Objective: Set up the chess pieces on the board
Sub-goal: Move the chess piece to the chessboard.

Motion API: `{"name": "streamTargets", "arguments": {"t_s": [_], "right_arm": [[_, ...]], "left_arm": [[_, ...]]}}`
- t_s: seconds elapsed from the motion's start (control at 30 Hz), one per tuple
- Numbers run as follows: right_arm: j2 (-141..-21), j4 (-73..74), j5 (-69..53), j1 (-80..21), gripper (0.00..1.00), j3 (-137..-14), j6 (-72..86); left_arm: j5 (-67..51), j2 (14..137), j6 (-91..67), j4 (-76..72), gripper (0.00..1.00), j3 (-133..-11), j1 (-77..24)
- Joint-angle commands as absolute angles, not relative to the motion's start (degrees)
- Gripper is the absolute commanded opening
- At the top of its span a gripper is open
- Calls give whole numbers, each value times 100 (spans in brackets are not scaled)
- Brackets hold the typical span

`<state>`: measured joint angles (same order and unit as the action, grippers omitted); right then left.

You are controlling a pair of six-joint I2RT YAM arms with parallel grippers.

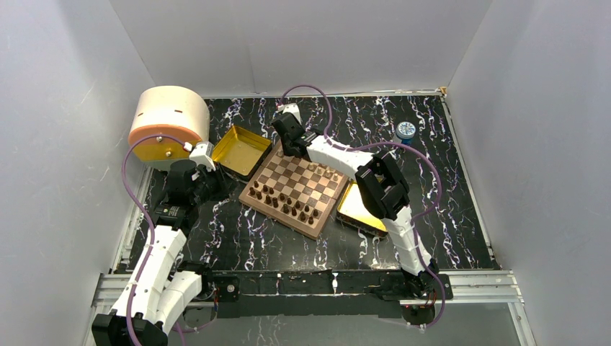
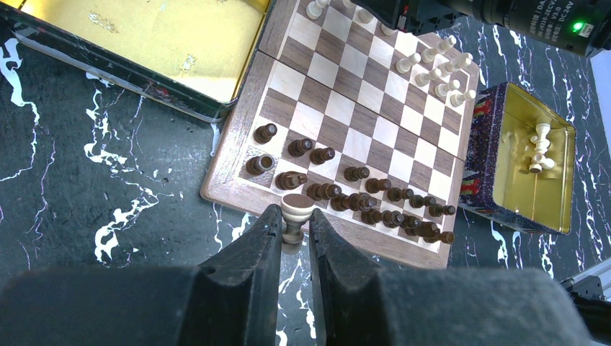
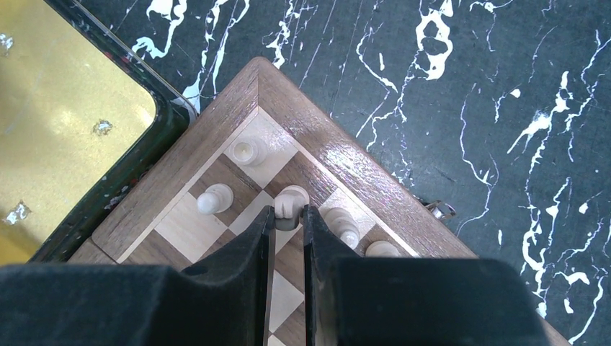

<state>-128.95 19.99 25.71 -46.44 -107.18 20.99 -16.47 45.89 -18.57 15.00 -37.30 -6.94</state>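
Left claw [image 2: 295, 225] pinches a light chessman [image 2: 296, 211] just off the rim of the board [image 2: 232, 137], beside the dark pieces [image 2: 360, 198]. Right claw [image 3: 290, 220] nips another light piece [image 3: 292, 200] at the board's far corner, among light neighbours [image 3: 215, 198].

Surface: table [image 1: 447, 216], black top with white marble veining, enclosed by pale walls on three sides.
Centre item: board [image 1: 302, 184], wooden, checked, lying flat and turned diagonally to the table edges.
Left tray [image 1: 241, 151]: gold, square, just beside the board's far-left edge.
Right tray [image 1: 358, 209]: gold, square, just beside the board's near-right edge, partly hidden by an arm.
Far-left corner: cylinder [image 1: 167, 122], cream with an orange base.
Far-right area: blue round object [image 1: 406, 130], small, well apart from the board.
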Motion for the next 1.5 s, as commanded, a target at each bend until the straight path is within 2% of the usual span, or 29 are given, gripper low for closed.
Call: {"name": "streamTargets", "arguments": {"t_s": [0.0, 0.27, 1.03, 1.47], "right_arm": [[-13022, 1941, 2574, -4605, 20, -11025, 2087], [-13090, 2015, 2626, -4597, 22, -11091, 2088], [-13141, 2234, 2717, -4569, 37, -11456, 1984], [-13059, 2418, 2659, -4552, 36, -11683, 1775]], "left_arm": [[-1670, 4507, -1784, 1499, 12, -3761, -712], [-1686, 4505, -1784, 1490, 12, -3761, -712], [-1701, 4543, -1776, 1494, 12, -3769, -712], [-1687, 4522, -1780, 1487, 12, -3747, -712]]}}
